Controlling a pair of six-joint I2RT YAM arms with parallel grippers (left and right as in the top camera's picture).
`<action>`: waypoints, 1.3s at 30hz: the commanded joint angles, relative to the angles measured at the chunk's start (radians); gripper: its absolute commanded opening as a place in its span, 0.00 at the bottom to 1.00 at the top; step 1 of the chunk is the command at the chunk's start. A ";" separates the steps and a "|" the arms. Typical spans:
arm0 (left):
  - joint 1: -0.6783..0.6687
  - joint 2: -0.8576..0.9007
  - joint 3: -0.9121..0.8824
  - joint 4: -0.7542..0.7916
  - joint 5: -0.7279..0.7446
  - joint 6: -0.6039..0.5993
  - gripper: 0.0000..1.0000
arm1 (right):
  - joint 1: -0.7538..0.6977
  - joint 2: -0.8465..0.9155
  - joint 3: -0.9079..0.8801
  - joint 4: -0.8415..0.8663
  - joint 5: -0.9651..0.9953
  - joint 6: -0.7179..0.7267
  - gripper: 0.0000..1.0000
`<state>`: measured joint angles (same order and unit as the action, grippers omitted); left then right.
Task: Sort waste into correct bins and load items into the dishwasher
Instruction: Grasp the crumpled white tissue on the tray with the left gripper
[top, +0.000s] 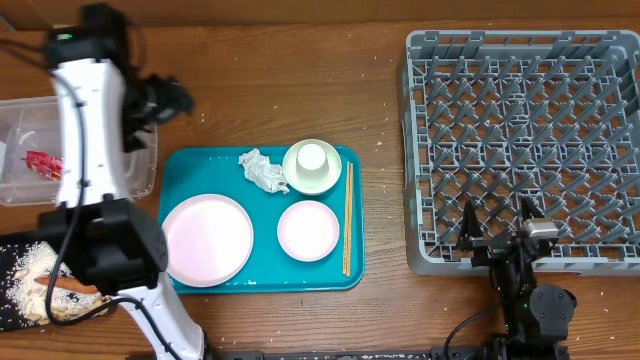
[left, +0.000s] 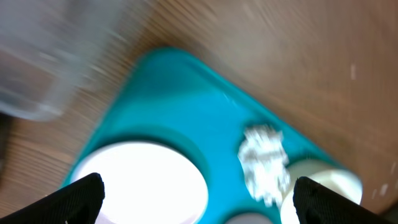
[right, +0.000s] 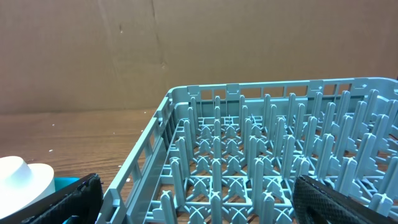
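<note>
The left gripper (left: 200, 199) is released: its fingers (left: 81, 198) stand wide apart with nothing between them, just beyond the far left corner of the teal tray (top: 200, 165). The right gripper (top: 497, 228) is likewise spread and empty, well right of the tray, at the near edge of the grey dish rack (top: 520, 130).

On the tray lie a crumpled napkin (top: 262, 170), a cup (top: 315, 157) in a bowl (top: 292, 174), a second bowl (top: 308, 230), a plate (top: 207, 238) and chopsticks (top: 347, 220).

Left of the tray, a clear tub (top: 20, 105) holds a red wrapper (top: 42, 163). A black tray (top: 8, 315) at the near left holds rice (top: 25, 270) and an orange stick (top: 70, 286).

The surface is a brown wooden table (top: 300, 80). A plain brown panel (right: 186, 50) stands behind it.
</note>
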<state>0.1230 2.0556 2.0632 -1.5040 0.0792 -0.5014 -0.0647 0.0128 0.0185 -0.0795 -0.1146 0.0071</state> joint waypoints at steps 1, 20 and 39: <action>-0.082 -0.026 -0.078 0.008 0.030 -0.036 0.98 | 0.004 -0.010 -0.010 0.005 0.009 0.005 1.00; -0.287 -0.025 -0.525 0.408 0.086 -0.282 0.80 | 0.004 -0.010 -0.010 0.005 0.009 0.005 1.00; -0.256 -0.025 -0.470 0.344 0.042 -0.241 0.04 | 0.004 -0.010 -0.010 0.005 0.009 0.005 1.00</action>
<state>-0.1551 2.0556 1.5089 -1.1267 0.1413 -0.7769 -0.0647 0.0128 0.0185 -0.0788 -0.1154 0.0071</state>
